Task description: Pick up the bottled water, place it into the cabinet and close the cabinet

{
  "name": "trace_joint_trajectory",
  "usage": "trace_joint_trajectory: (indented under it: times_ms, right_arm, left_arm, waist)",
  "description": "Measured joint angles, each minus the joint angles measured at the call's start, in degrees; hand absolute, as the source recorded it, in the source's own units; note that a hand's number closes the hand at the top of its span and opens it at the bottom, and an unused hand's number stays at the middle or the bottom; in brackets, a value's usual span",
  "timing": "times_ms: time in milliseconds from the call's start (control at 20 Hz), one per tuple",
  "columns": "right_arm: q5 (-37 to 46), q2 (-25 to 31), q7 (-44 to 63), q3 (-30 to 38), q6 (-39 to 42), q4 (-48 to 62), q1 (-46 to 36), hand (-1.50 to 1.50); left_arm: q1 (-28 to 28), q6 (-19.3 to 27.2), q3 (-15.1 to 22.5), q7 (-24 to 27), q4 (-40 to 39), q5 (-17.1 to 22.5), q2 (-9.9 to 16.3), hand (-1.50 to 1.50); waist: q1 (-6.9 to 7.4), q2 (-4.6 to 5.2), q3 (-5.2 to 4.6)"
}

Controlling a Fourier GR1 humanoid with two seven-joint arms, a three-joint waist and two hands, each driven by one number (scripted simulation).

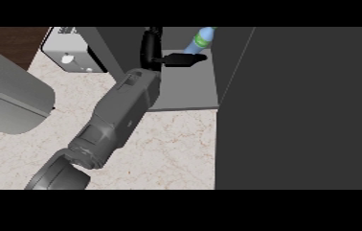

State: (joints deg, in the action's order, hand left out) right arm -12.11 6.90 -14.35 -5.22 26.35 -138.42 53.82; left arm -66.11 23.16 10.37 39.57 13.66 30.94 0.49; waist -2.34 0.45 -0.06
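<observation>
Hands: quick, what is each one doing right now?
Left hand: open, fingers straight beside the bottled water inside the cabinet.
Right hand: not in view.

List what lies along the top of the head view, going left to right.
Wooden strip → white appliance → hand inside the cabinet → bottled water → dark cabinet door.

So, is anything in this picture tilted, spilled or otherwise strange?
Only one thing: the clear blue plastic water bottle inside the dark grey cabinet leans to the right, not upright. The black robot hand touches its base, fingers straight. Nothing looks spilled or damaged.
</observation>
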Motion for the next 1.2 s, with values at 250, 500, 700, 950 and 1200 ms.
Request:
trace_joint_trajectory:
  times_ms: [250,500,700,950,1200]
  right_arm:
    - [0.02,-0.36,1.25,0.01,-0.7,0.2,-1.33,-1.5]
    - [0.45,-1.63,2.28,-2.58,-2.05,-0.01,-1.37,-1.5]
    - [0.66,-1.34,1.83,-2.61,-1.84,-0.14,-0.11,-1.5]
    - [1.09,-1.65,1.79,-3.39,-2.68,-0.39,0.52,-1.5]
    - [1.67,-1.3,1.79,-3.7,-3.02,-0.52,0.18,-1.5]
  left_arm:
    - [4.5,-0.14,2.5,-0.48,5.76,1.5,-0.34,-1.5]
    - [11.29,-1.63,7.49,-2.07,14.87,3.88,-0.45,-1.5]
    - [17.42,-2.87,12.41,-3.07,23.93,6.52,-0.48,-1.5]
    - [25.48,-5.16,16.31,-4.61,35.46,6.37,-0.14,-1.5]
    - [34.1,-5.92,19.93,-5.13,46.65,4.89,0.88,-1.5]
  waist:
    - [0.67,-0.4,0.02]
    - [1.27,-0.73,0.01]
    - [1.48,-0.9,0.01]
    - [2.45,-1.03,0.02]
    - [2.73,-0.93,0.02]
